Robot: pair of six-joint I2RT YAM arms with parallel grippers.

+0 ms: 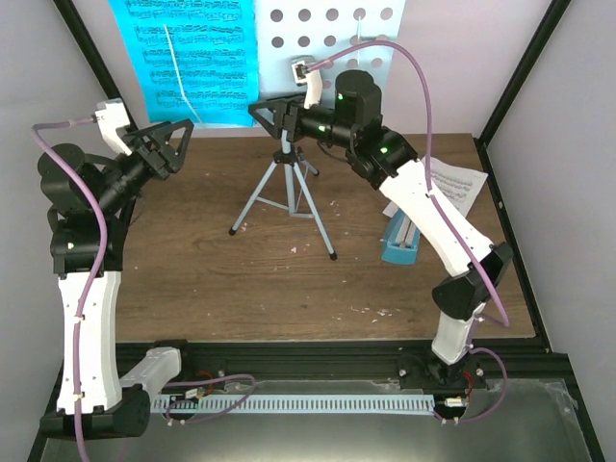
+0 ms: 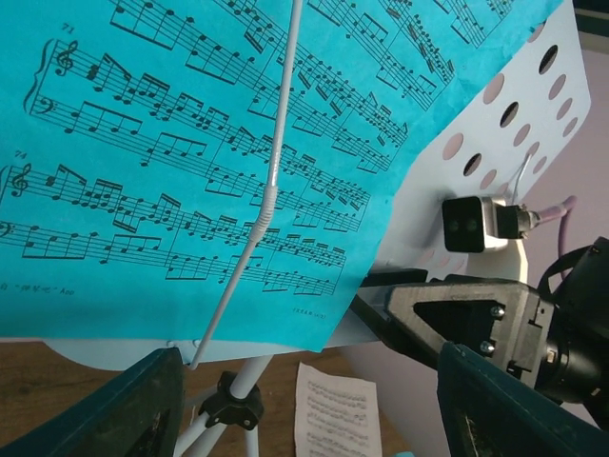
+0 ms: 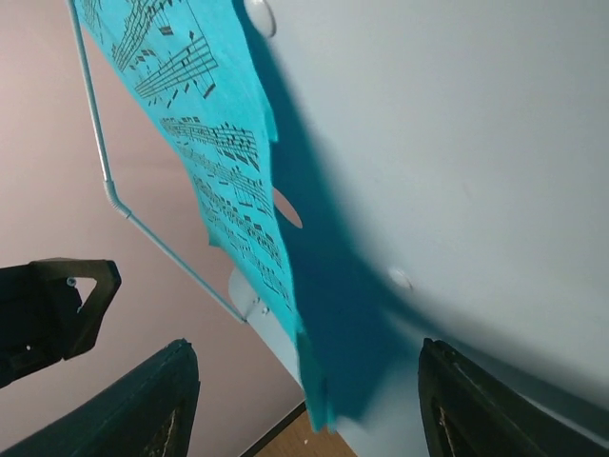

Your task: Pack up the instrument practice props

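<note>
Table, right side: teal metronome [image 1: 402,241] lies by my right forearm. One white sheet [image 1: 460,183] lies flat just behind it. Neither is touched.

Mid-table: the music stand [image 1: 285,178] is upright on its tripod, with both my wrists raised to its desk.

Left gripper [image 1: 178,144]: jaws wide apart, nothing between them. Right gripper [image 1: 269,120]: jaws also apart, gripping nothing.

Key relation: the cyan sheet [image 2: 190,171] hangs on the perforated desk [image 2: 419,209], long axis upright, pinned under a thin wire arm [image 2: 273,181]. From my left jaws it lies straight ahead and above, its bottom edge running crosswise to them. From my right jaws, its lower corner dips between the fingers [image 3: 143,400], and the desk face is just beyond. Judgement: the right is nearer an edge it could pinch, the left nearer the wire.

Writing: printed staves with bar numbers "71" and "74". The footer print is too small to read. No brand marks seen.
</note>
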